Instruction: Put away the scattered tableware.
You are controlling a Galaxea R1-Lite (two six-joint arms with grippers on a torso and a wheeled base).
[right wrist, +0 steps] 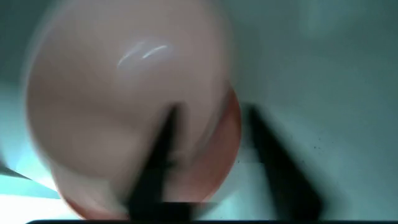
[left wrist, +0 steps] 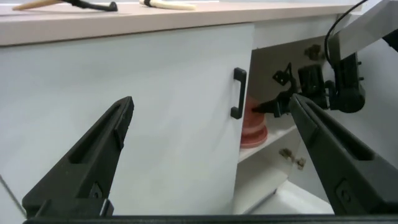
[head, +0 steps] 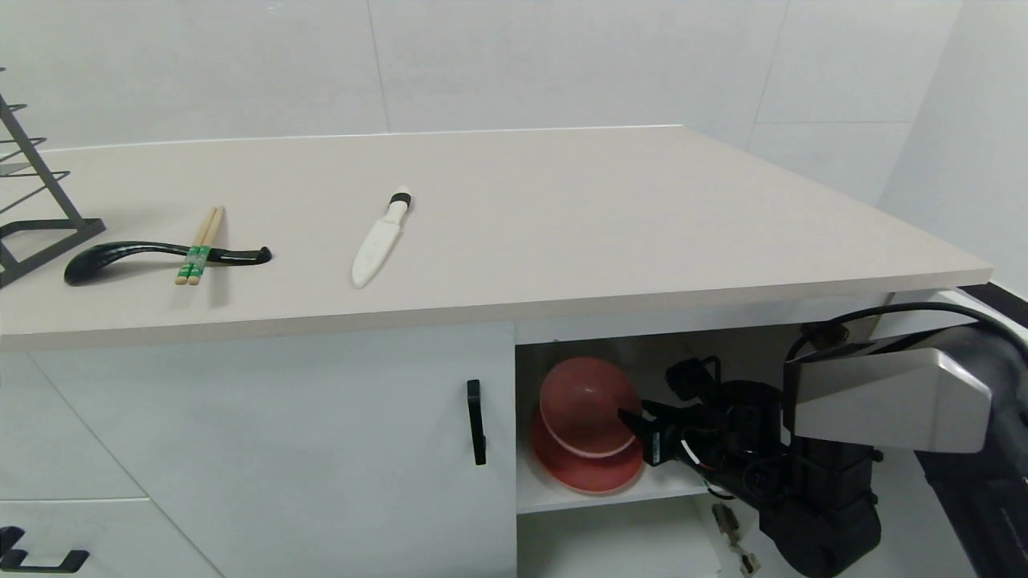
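Two pieces sit in the open cabinet: a pink bowl (head: pixel 585 399) tipped on edge on a red plate (head: pixel 582 475) on the shelf (head: pixel 671 486). The right gripper (head: pixel 632 422) is right at the bowl, fingers spread with its rim between them. The left gripper (left wrist: pixel 211 104) hangs by the shut door (left wrist: pixel 161 93), fingers wide apart, holding nothing. Up on the tabletop (head: pixel 578 217): a black ladle (head: pixel 120 254) with chopsticks (head: pixel 201 245) across it, and a white knife (head: pixel 379 241) nearby.

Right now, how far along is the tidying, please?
Looks done: a red plate lies on the cabinet shelf. In hand: the right gripper is at the pink bowl, tilted above that plate. Left: ladle, chopsticks and white knife lie on the counter.
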